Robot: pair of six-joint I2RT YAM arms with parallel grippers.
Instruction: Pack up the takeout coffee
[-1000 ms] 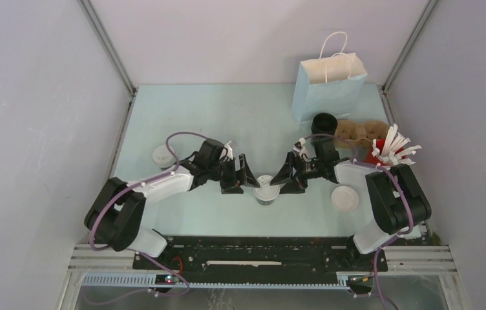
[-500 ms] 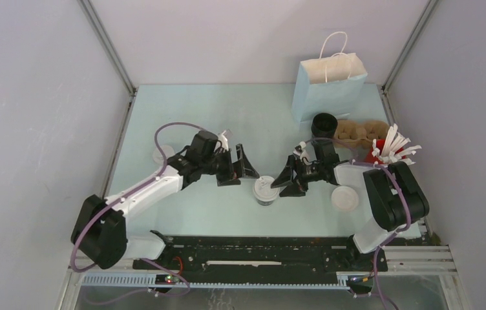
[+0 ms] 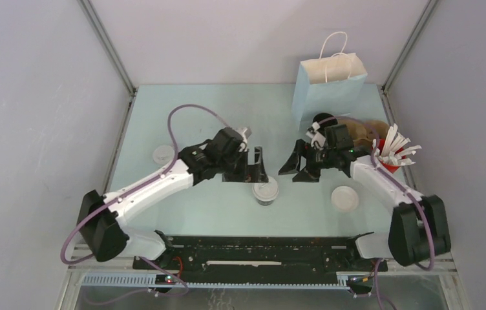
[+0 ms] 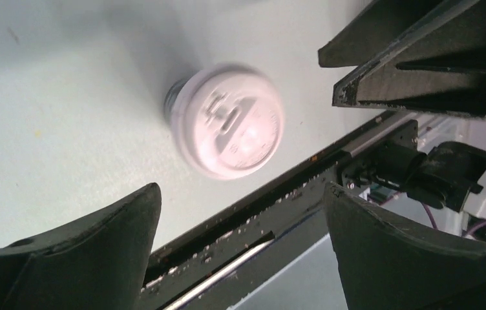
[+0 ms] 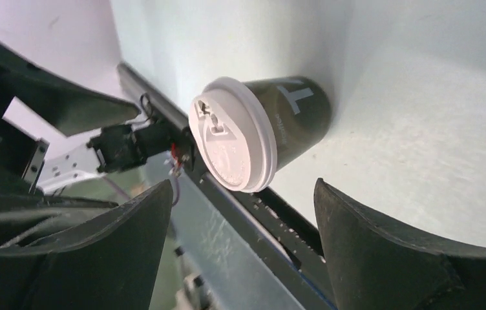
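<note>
The takeout coffee cup point(image 3: 265, 192), dark with a white lid, stands upright on the table between the two arms. My left gripper point(image 3: 252, 169) hovers just behind and left of it, open and empty. In the left wrist view the lidded cup point(image 4: 227, 123) lies ahead of the left gripper point(image 4: 240, 194), outside its jaws. My right gripper point(image 3: 297, 168) is open and empty, behind and right of the cup. From the right wrist, the cup point(image 5: 260, 129) sits beyond the right gripper point(image 5: 243, 187). The light blue paper bag point(image 3: 329, 87) stands at the back right.
An open black cup point(image 3: 323, 123) and a brown cardboard carrier point(image 3: 363, 131) sit in front of the bag. A red holder of white sticks point(image 3: 392, 152) is at the right edge. A loose white lid lies at the right point(image 3: 345, 198), and another cup with a white lid stands at the left point(image 3: 162, 155).
Both grippers have drawn back from the cup's sides and away from it. The left jaws have opened wider. The cup stays where it was.
</note>
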